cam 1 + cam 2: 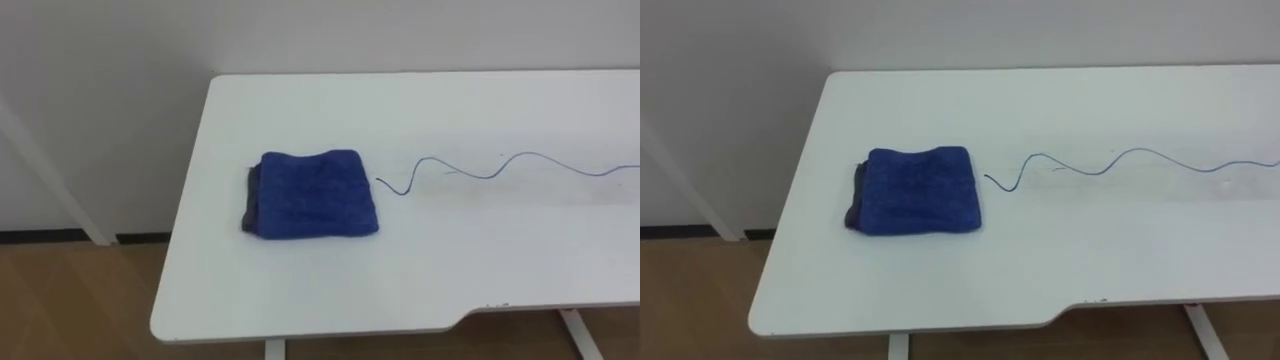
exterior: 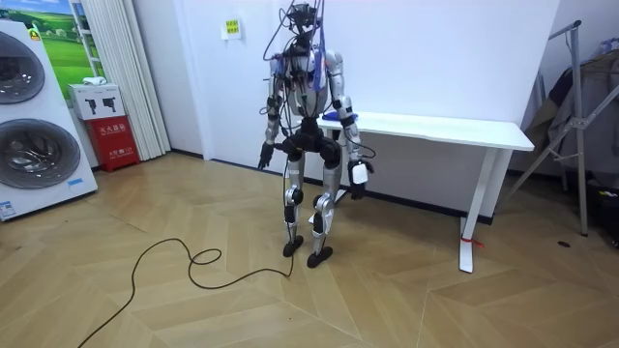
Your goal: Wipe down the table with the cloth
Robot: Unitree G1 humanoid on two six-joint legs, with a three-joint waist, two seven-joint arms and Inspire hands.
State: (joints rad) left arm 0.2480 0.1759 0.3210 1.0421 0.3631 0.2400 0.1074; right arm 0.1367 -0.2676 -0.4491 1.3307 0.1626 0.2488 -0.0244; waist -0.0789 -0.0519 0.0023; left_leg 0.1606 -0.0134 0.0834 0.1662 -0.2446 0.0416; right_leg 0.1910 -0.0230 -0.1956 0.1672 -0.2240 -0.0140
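A folded blue cloth (image 1: 312, 194) lies flat on the white bench (image 1: 470, 260), near its left end and well back from the front edge. It is slightly wider than deep, so its long axis runs along the bench, with the stacked fold edges facing left. A thin blue wavy line (image 1: 490, 176) starts just right of it and runs rightward. The robot stands at that end, with the left robot hand (image 2: 265, 155) and the right robot hand (image 2: 359, 176) hanging low beside its legs; the one at image left is fully open, but I cannot tell how the other's fingers are set.
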